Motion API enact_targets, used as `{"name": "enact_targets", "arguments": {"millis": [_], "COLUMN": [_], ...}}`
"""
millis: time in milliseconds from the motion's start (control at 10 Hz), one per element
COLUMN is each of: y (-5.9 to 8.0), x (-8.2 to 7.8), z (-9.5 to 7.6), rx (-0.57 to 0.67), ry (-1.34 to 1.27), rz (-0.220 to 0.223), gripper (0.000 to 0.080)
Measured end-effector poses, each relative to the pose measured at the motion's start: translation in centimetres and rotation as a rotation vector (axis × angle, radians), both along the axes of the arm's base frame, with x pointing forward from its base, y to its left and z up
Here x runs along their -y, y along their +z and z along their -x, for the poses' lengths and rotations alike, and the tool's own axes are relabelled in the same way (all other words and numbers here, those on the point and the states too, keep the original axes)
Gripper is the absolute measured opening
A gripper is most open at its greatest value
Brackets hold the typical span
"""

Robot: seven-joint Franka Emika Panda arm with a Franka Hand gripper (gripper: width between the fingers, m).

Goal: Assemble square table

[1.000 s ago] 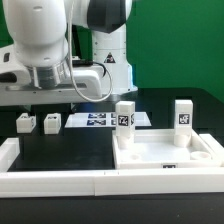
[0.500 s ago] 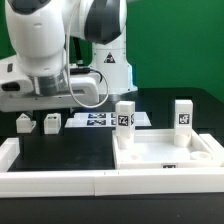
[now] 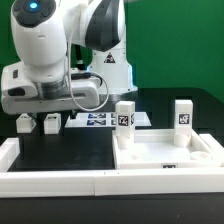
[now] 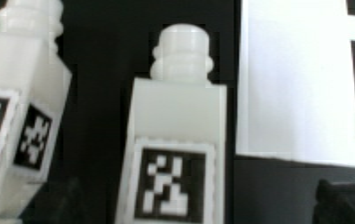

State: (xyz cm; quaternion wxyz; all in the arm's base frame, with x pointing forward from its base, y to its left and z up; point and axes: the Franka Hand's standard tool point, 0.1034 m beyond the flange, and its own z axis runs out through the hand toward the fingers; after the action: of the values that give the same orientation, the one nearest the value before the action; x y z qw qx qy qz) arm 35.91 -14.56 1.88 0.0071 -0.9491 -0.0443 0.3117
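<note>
**A:** Exterior view first. Surface and room?

**B:** Black table (image 3: 70,150), green backdrop (image 3: 200,40) behind. A low white wall (image 3: 60,182) edges the near side and turns back at the exterior view's left. The marker board (image 3: 100,120) lies flat toward the back, mid-table.

**A:** Task parts?

**B:** The panel (image 3: 165,158) is on the exterior view's right, just behind the wall; touching it or not, can't tell. Two legs (image 3: 124,115) (image 3: 182,112) stand upright on its far corners. Two more legs (image 3: 20,123) (image 3: 50,122) lie loose on the table at the left, near each other but apart, the inner one just beside the board's end.

**A:** Open room?

**B:** Bare black between the loose pair and the panel. The arm (image 3: 45,60) hangs over the loose pair; its fingers aren't readable from here.

**A:** Wrist view.

**B:** The middle leg (image 4: 177,130) lies lengthwise, peg at one end, tag at the other. The second leg (image 4: 23,90) is alongside with a black gap between. The board's edge lies on the other side, also apart. The claw (image 4: 188,205) is spread wide: dark blurred tips (image 4: 343,198) flank the middle leg with a gap on both sides, pinching nothing.
</note>
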Motion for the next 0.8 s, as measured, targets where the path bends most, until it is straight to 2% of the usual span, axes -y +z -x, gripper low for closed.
{"name": "enact_targets", "arguments": {"millis": [300, 500, 800], "y": [-0.1, -0.3, -0.6], "x": [-0.1, 0.5, 0.5], "z": [0.1, 0.5, 1.2], "rx": [-0.016, -0.018, -0.19], "ry": [0.0, -0.02, -0.047], "rz": [-0.001, 0.014, 0.028], "gripper": [0.0648, 0.0648, 0.0648]}}
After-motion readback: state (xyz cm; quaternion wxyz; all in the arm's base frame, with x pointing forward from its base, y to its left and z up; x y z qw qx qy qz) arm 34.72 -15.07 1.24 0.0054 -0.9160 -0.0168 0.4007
